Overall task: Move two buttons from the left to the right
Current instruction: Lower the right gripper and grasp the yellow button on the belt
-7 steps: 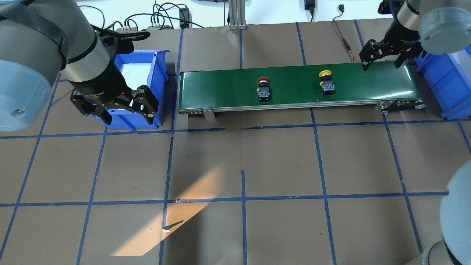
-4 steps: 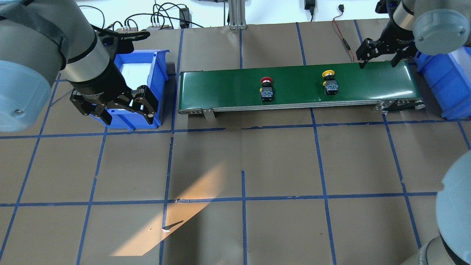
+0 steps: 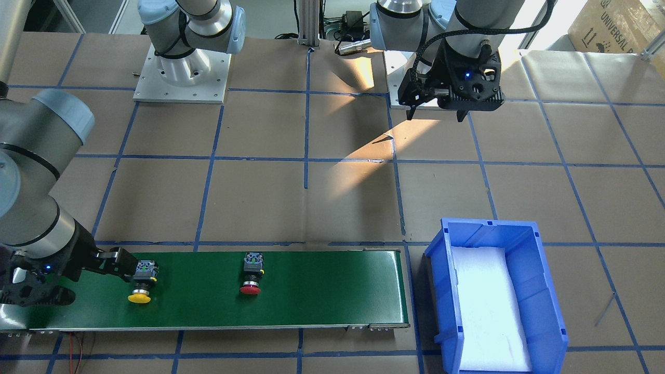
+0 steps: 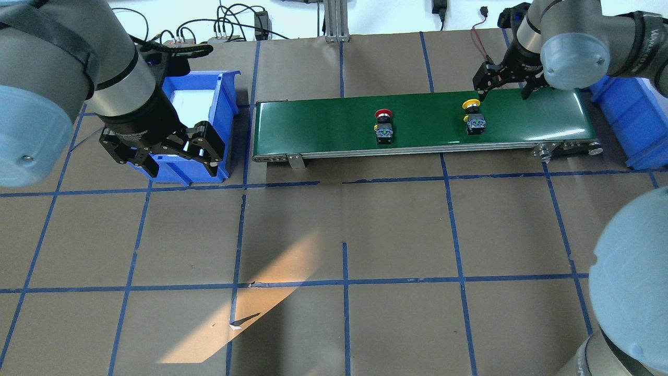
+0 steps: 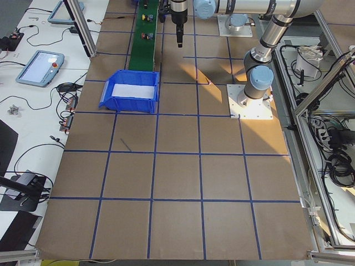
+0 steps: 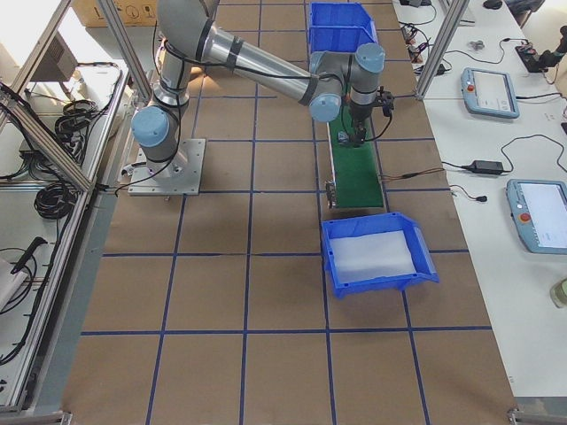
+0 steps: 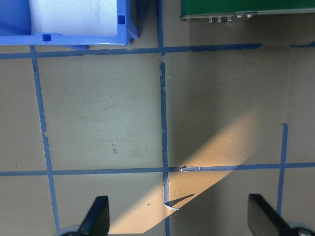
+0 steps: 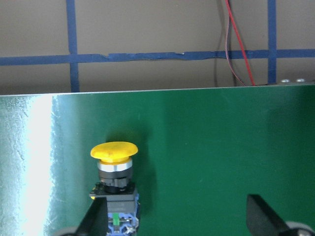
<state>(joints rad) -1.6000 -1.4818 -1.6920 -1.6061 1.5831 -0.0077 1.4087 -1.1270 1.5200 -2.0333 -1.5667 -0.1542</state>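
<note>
While both buttons are lying on their sides on the green conveyor belt [image 4: 323,122], the yellow button [image 4: 474,117] is sitting toward the belt's right end and the red button [image 4: 384,126] near its middle. Each is showing a mushroom cap, black collar and grey block. The right gripper [image 4: 503,90] is hovering over the belt, spread wide and holding nothing, with the yellow button just beside one finger [image 8: 96,221]. Off the belt's left end, the left gripper [image 4: 182,164] is hanging wide open, empty.

Red button [image 4: 384,128], yellow button [image 4: 474,119], green belt [image 4: 313,122]
</note>
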